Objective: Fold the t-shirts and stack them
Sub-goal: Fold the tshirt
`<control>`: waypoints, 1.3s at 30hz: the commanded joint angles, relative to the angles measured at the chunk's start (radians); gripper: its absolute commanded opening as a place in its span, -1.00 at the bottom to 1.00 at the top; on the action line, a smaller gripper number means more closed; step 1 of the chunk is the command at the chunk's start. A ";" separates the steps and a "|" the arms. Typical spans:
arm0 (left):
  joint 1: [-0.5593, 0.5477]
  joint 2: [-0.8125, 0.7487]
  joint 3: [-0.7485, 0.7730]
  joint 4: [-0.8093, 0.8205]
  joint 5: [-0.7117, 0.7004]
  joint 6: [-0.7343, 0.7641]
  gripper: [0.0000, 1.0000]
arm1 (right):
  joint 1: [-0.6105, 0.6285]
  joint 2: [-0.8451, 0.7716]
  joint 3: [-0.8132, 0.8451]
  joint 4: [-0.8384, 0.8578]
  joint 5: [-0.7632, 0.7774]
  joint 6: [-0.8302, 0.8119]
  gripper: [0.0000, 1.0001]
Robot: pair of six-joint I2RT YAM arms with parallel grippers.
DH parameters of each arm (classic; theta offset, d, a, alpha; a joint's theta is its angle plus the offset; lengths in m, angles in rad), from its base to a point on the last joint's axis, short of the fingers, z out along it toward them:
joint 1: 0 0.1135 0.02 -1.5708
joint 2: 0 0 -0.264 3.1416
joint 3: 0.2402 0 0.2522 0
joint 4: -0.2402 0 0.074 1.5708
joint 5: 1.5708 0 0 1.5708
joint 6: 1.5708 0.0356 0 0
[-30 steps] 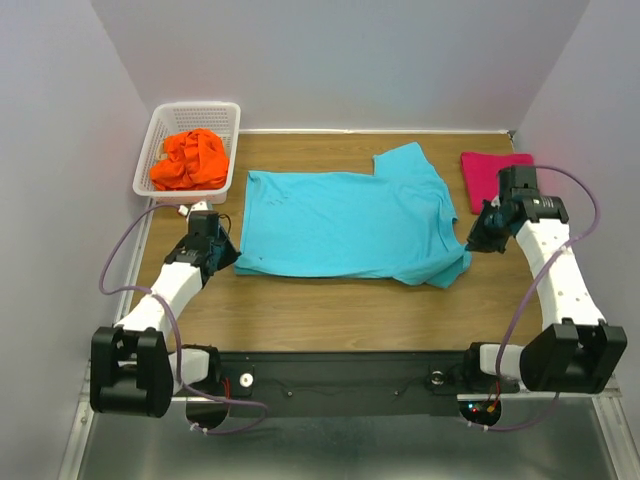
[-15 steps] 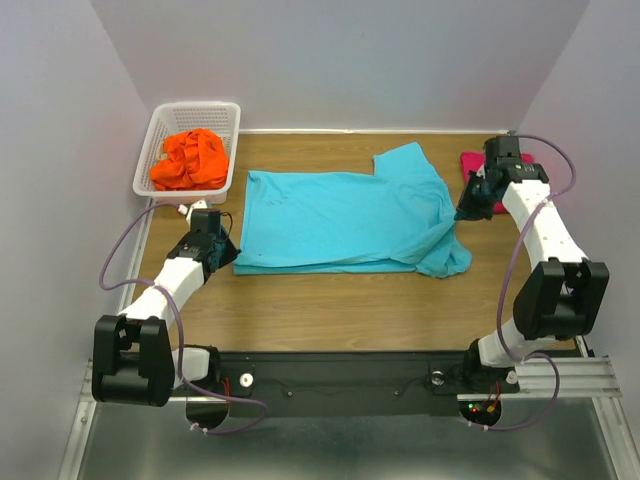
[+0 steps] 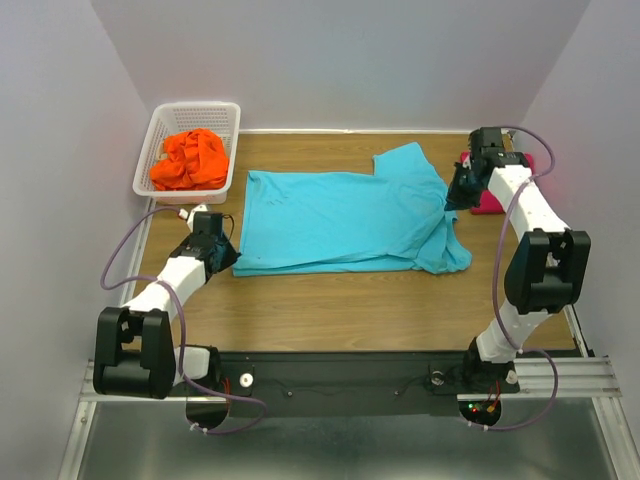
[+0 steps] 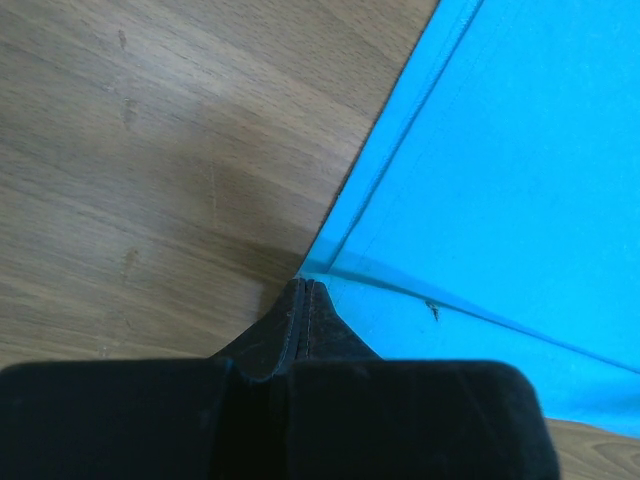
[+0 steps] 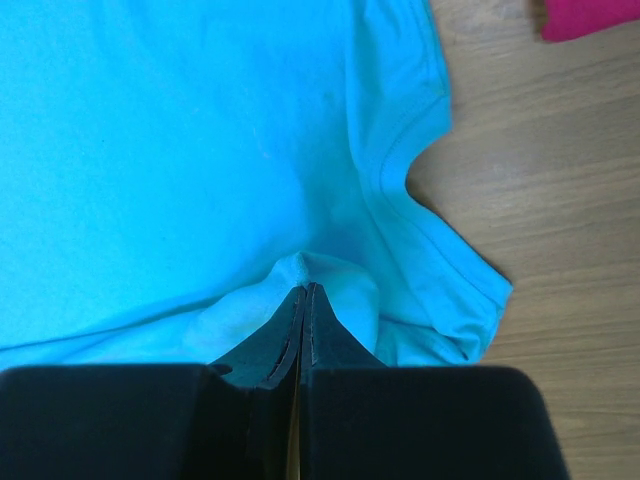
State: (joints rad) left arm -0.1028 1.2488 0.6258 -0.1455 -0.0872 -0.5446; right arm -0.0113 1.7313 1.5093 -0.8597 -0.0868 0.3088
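Moved: right pincer [image 3: 452, 200], clamped on turquoise t-shirt [image 3: 340, 215], swung rearward, dragging the near edge over. The left pincer [image 3: 233, 263] pinches its hem corner. Fold half-made.

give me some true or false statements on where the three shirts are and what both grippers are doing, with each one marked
1. The orange t-shirt lies bunched in the white basket. True.
2. The left gripper hangs open over bare wood. False: it is shut on the near left corner of the turquoise t-shirt.
3. The right gripper is shut on a pinch of the turquoise t-shirt near its sleeve. True.
4. The pink t-shirt is stacked on the turquoise one. False: it lies apart from it on the table, at the far right.
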 commanded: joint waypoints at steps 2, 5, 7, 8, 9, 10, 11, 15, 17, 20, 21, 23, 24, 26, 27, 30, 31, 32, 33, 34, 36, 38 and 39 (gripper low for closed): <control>0.008 0.001 -0.002 0.030 -0.023 -0.005 -1.00 | 0.008 0.020 0.035 0.056 0.010 -0.010 -0.92; 0.009 0.003 0.017 0.032 -0.029 0.002 -0.89 | 0.010 0.005 0.020 0.070 0.025 0.003 -0.70; 0.009 0.000 0.037 0.032 -0.040 0.006 -0.67 | 0.008 -0.012 0.009 0.074 0.062 0.006 -0.40; 0.008 0.003 0.046 0.032 -0.043 0.008 -0.64 | 0.010 -0.038 0.003 0.077 0.077 0.006 -0.34; 0.009 0.008 0.064 0.032 -0.043 0.012 -0.57 | 0.008 -0.050 -0.017 0.083 0.109 0.004 -0.22; 0.008 0.011 0.074 0.032 -0.042 0.015 -0.39 | 0.010 -0.064 -0.027 0.086 0.119 0.000 -0.16; 0.009 0.015 0.081 0.032 -0.037 0.017 -0.34 | 0.010 -0.079 -0.038 0.087 0.124 -0.005 -0.11; 0.008 0.002 0.126 0.012 -0.014 0.040 0.14 | 0.010 -0.172 -0.159 0.087 0.092 -0.022 -0.07; 0.009 -0.037 0.132 -0.012 -0.010 0.055 0.25 | 0.010 -0.219 -0.217 0.088 0.091 -0.017 -0.07; 0.006 -0.092 0.121 -0.052 -0.002 0.080 0.26 | 0.008 -0.257 -0.328 0.087 0.131 0.016 -0.10; 0.006 -0.129 0.105 -0.060 0.004 0.081 0.27 | 0.010 -0.269 -0.359 0.087 0.154 0.026 -0.12; 0.003 -0.156 0.085 -0.086 0.023 0.078 0.27 | 0.001 -0.292 -0.426 0.091 0.185 0.056 -0.12; 0.002 -0.182 0.059 -0.091 0.029 0.077 0.28 | -0.006 -0.295 -0.441 0.096 0.180 0.062 -0.09; 0.000 -0.199 0.032 -0.089 0.046 0.075 0.40 | -0.021 -0.297 -0.481 0.123 0.174 0.085 -0.07; -0.003 -0.200 0.016 -0.085 0.052 0.071 0.40 | -0.027 -0.296 -0.492 0.135 0.153 0.095 -0.07; -0.009 -0.158 0.015 -0.062 0.076 0.069 0.39 | -0.062 -0.279 -0.529 0.183 0.104 0.125 -0.07; -0.015 -0.144 0.018 -0.054 0.083 0.071 0.34 | -0.085 -0.276 -0.540 0.192 0.101 0.131 -0.06; -0.020 -0.129 0.021 -0.036 0.083 0.071 0.32 | -0.096 -0.266 -0.547 0.211 0.102 0.131 -0.06; -0.024 -0.097 0.031 -0.026 0.083 0.071 0.28 | -0.110 -0.263 -0.570 0.218 0.102 0.131 -0.06; -0.032 -0.079 0.038 -0.020 0.083 0.071 0.19 | -0.134 -0.262 -0.578 0.226 0.098 0.128 -0.05; -0.038 -0.046 0.054 -0.008 0.108 0.074 0.08 | -0.151 -0.260 -0.593 0.235 0.093 0.124 -0.05; -0.047 -0.005 0.075 0.004 0.107 0.075 -0.04 | -0.157 -0.263 -0.609 0.251 0.059 0.128 -0.05; -0.051 0.018 0.084 0.014 0.109 0.075 -0.06 | -0.159 -0.263 -0.613 0.260 0.053 0.133 -0.05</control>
State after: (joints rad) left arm -0.1398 1.2312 0.6552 -0.1833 -0.0006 -0.4839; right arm -0.1593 1.4742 0.9070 -0.6765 0.0059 0.4206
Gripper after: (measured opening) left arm 0.486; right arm 0.472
